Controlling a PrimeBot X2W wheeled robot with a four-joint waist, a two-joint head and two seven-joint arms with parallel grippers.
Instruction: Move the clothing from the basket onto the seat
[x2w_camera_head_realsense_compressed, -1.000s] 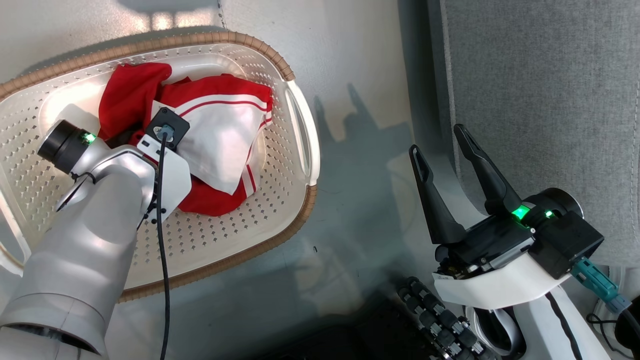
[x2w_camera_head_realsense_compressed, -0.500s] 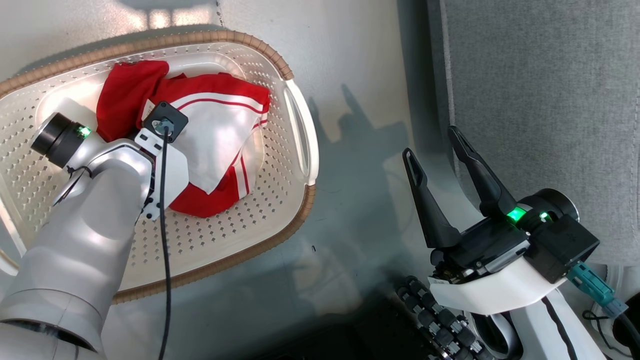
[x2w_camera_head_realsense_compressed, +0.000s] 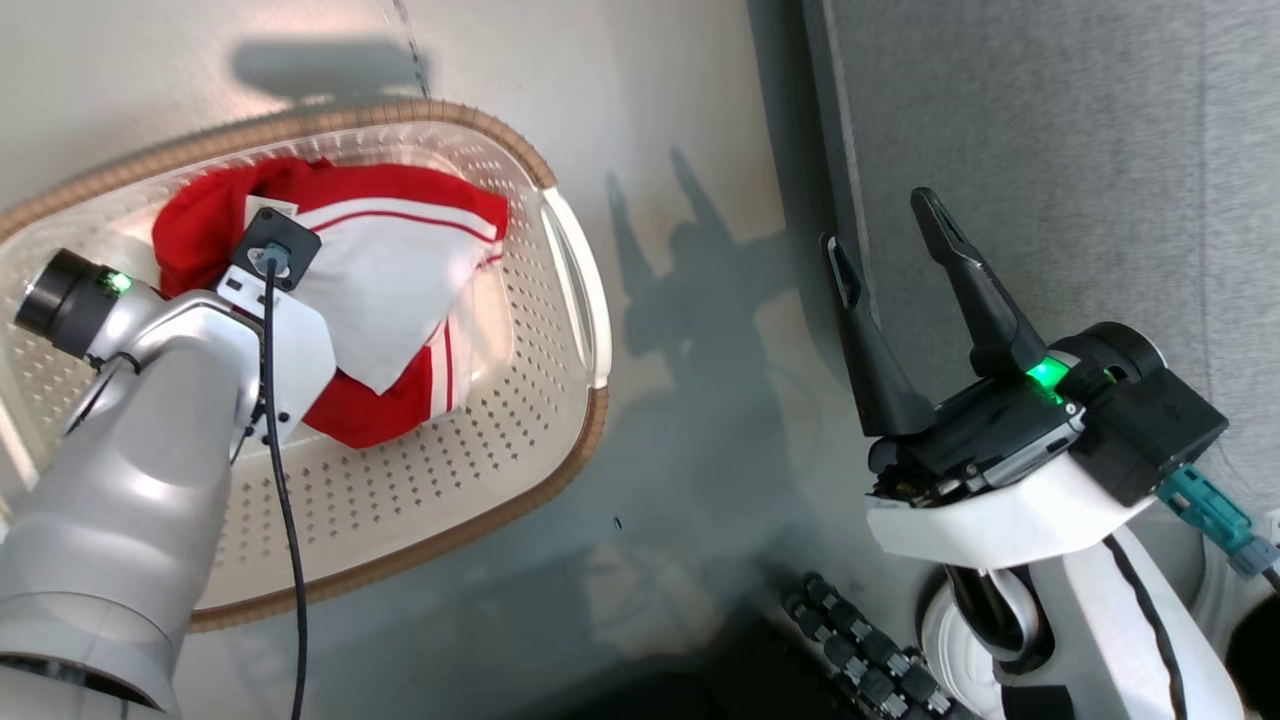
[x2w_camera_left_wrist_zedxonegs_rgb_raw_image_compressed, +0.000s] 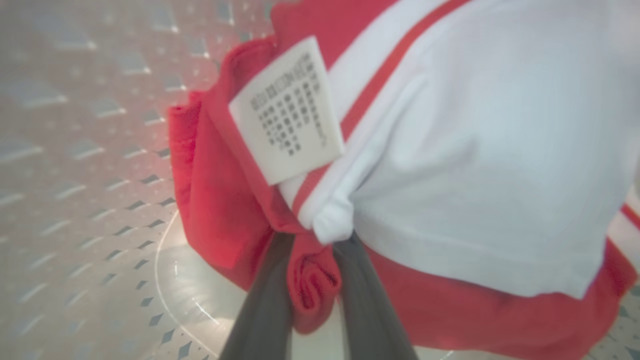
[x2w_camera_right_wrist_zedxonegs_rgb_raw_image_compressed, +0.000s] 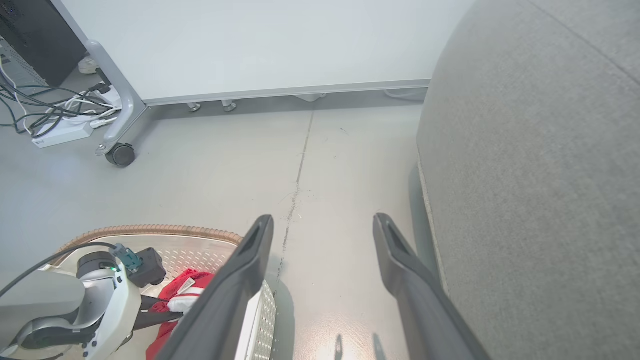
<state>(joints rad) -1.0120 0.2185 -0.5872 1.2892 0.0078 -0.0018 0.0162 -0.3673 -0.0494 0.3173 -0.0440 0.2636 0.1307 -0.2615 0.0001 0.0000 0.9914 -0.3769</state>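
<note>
Lying bunched at the upper left of the head view, the clothing (x2w_camera_head_realsense_compressed: 390, 260) sits in the basket (x2w_camera_head_realsense_compressed: 480, 470), a red fold clamped in the left claw (x2w_camera_left_wrist_zedxonegs_rgb_raw_image_compressed: 317, 245). At the right, the right claw (x2w_camera_head_realsense_compressed: 878, 222) hangs with fingers apart over the floor (x2w_camera_head_realsense_compressed: 680, 120), beside the grey seat (x2w_camera_head_realsense_compressed: 1050, 150).

The head camera is looking steeply down from above, taking in the basket (x2w_camera_head_realsense_compressed: 470, 112) on the floor (x2w_camera_head_realsense_compressed: 680, 120) at the left and the seat (x2w_camera_head_realsense_compressed: 1050, 130) at the right. The left wrist camera is sitting very near, inside the basket, facing along the left hand (x2w_camera_left_wrist_zedxonegs_rgb_raw_image_compressed: 315, 240) at the clothing (x2w_camera_left_wrist_zedxonegs_rgb_raw_image_compressed: 475, 150), which is blurring with closeness. The right wrist camera is looking low and forward along the right hand (x2w_camera_right_wrist_zedxonegs_rgb_raw_image_compressed: 322, 217) toward a far white panel (x2w_camera_right_wrist_zedxonegs_rgb_raw_image_compressed: 250, 45), sharing basket rim, clothing and seat edge with the head view.
</note>
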